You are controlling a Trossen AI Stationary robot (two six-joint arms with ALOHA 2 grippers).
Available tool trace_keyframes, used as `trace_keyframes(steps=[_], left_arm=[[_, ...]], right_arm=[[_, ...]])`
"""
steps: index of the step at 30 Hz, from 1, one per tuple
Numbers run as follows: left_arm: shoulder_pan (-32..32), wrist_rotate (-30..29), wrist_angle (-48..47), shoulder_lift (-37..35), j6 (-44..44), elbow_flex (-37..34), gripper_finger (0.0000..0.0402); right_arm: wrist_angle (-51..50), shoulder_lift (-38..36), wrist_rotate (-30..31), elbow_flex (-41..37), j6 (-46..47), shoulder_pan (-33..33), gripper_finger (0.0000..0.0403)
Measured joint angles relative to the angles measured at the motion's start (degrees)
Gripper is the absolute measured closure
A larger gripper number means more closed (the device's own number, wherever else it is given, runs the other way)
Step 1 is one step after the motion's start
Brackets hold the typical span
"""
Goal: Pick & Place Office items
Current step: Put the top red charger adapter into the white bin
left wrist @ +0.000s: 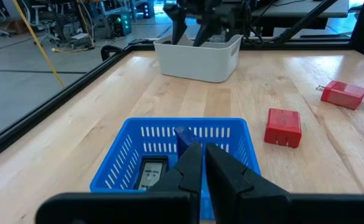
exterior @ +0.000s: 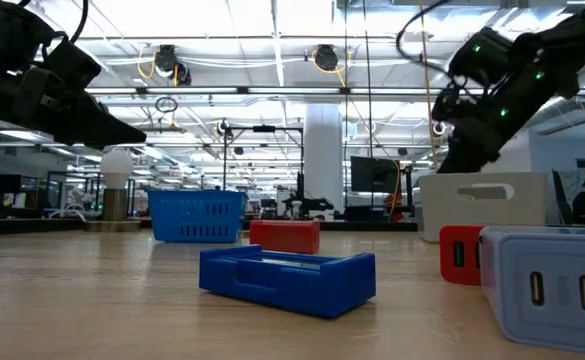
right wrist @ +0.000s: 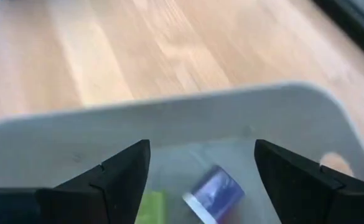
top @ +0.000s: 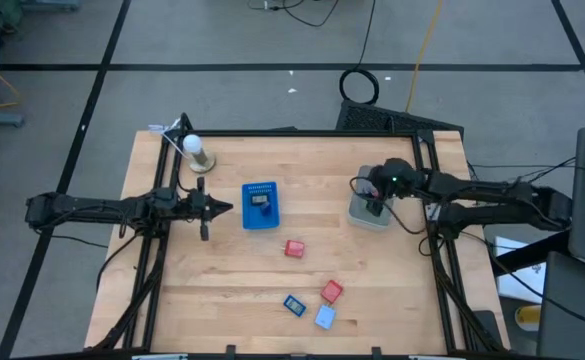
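My right gripper [right wrist: 201,168] hangs open over the pale grey bin [top: 370,212] at the table's right, fingers slanting down into it. Below them, inside the bin, show a purple-blue piece [right wrist: 213,193] and a green piece [right wrist: 150,208]. My left gripper [top: 217,207] is shut and level, just left of the blue basket [top: 261,205], clear of it. A dark piece [left wrist: 152,173] lies in the basket. On the wood lie a red piece [top: 293,248], a second red piece [top: 331,291], a blue piece [top: 294,304] and a light blue one [top: 324,317].
A small lamp with a white bulb [top: 198,150] stands at the far left of the table. Black frame rails run along the table's left and right sides. Bare wood lies between the basket and the bin [left wrist: 197,59].
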Motion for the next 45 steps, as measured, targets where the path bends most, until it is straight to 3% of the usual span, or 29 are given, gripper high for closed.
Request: trace_keyframes(steps=[8, 12, 16, 24, 34, 45], left_arm=[[-0.02, 0.0, 0.0, 0.0, 0.01, 0.0, 0.0378], [-0.01, 0.0, 0.0, -0.01, -0.02, 0.0, 0.0378], [-0.01, 0.0, -0.02, 0.0, 0.01, 0.0, 0.0378], [-0.02, 0.0, -0.04, 0.0, 0.08, 0.0, 0.0378], [-0.02, 0.0, -0.81, -0.02, -0.12, 0.0, 0.0378], [-0.02, -0.11, -1.82, 0.0, -0.84, 0.0, 0.0378]], right_arm=[[0.12, -16.43, -10.18, 0.0, 2.88, 0.0, 0.0136], [1.96, -25.14, -10.2, -0.54, 4.16, 0.88, 0.0162], [7.5, -33.47, -10.21, -3.48, 3.79, 2.38, 0.0222], [14.14, -46.22, -8.63, -11.88, 3.85, 2.73, 0.039], [14.85, -55.5, -10.53, -18.29, 2.29, 2.75, 0.04], [20.13, -55.66, -13.44, -24.71, 3.05, 2.75, 0.0402]])
